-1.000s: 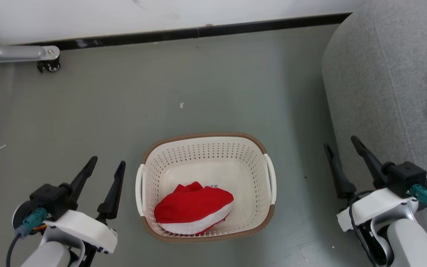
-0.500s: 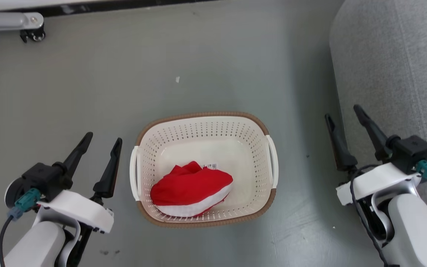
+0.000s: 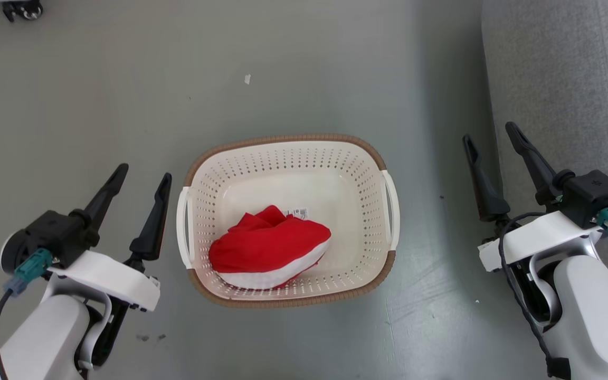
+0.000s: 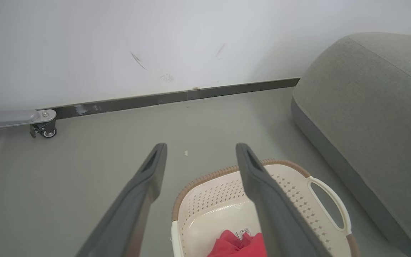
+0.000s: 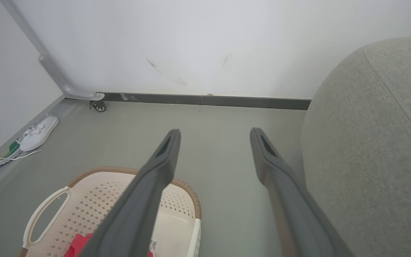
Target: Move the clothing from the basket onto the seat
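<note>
one red garment (image 3: 268, 247) inside the cream basket (image 3: 372, 169)

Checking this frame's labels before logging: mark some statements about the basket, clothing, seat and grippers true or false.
The clothing lies inside the basket. True.
The left gripper and right gripper both stand open, empty. True.
The seat is on the right gripper's side of the basket. True.
The basket stands on the seat. False: it stands on the floor beside it.
The left gripper touches the clothing. False: it is apart, outside the basket.
</note>
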